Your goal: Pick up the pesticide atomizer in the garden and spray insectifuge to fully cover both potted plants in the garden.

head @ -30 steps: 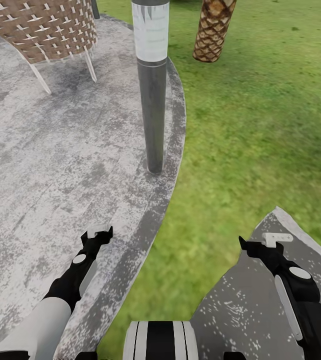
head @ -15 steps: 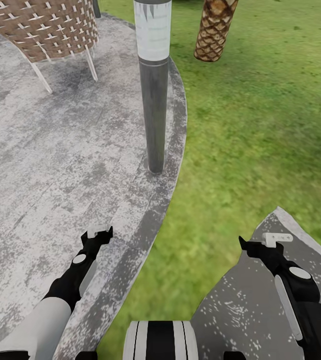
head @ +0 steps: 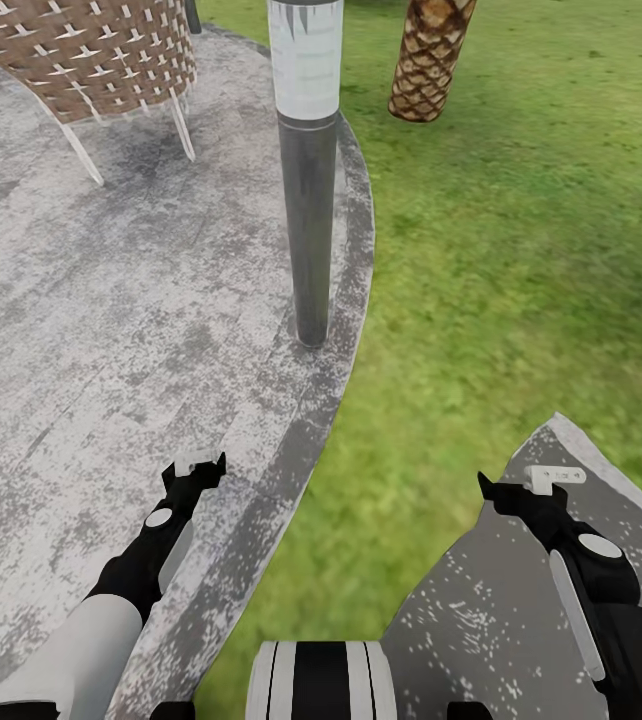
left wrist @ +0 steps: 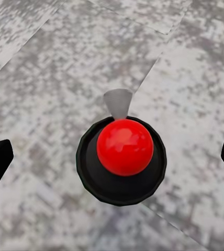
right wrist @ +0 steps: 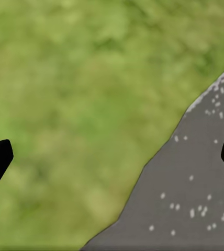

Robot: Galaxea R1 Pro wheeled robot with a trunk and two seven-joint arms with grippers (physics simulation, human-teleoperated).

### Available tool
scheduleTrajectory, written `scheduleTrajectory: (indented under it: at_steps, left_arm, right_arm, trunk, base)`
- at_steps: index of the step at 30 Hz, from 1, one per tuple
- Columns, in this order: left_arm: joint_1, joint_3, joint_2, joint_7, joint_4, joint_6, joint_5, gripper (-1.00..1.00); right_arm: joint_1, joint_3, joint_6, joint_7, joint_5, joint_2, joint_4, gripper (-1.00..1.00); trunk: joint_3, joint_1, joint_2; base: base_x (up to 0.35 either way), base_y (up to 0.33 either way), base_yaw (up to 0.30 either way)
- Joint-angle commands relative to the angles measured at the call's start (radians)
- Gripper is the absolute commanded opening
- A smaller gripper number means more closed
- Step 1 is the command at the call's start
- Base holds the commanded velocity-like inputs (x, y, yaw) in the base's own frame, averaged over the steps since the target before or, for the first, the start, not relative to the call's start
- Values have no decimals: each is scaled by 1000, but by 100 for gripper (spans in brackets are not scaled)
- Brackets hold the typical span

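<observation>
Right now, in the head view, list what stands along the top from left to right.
Wicker chair → grey bollard post → palm trunk, on the lawn.

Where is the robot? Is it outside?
Yes, likely a garden or patio: green lawn beside curved grey paving, a palm trunk, a wicker chair and a bollard lamp.
</observation>
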Motion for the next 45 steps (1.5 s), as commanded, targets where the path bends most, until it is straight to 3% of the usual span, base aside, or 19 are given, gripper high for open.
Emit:
scheduleTrajectory:
  at_steps: [1, 45]
  left_arm:
    - [0, -2, 0, 2, 1, -3, 8, 100]
    - [0, -4, 0, 2, 1, -3, 7, 100]
  right_arm:
    - [-1, -2, 5, 4, -3, 0, -1, 100]
    - [0, -4, 5, 4, -3, 0, -1, 100]
  trunk:
    - [-1, 0, 0]
    - [-11, 0, 0]
  base:
    - [0, 0, 0]
    - [0, -7, 0]
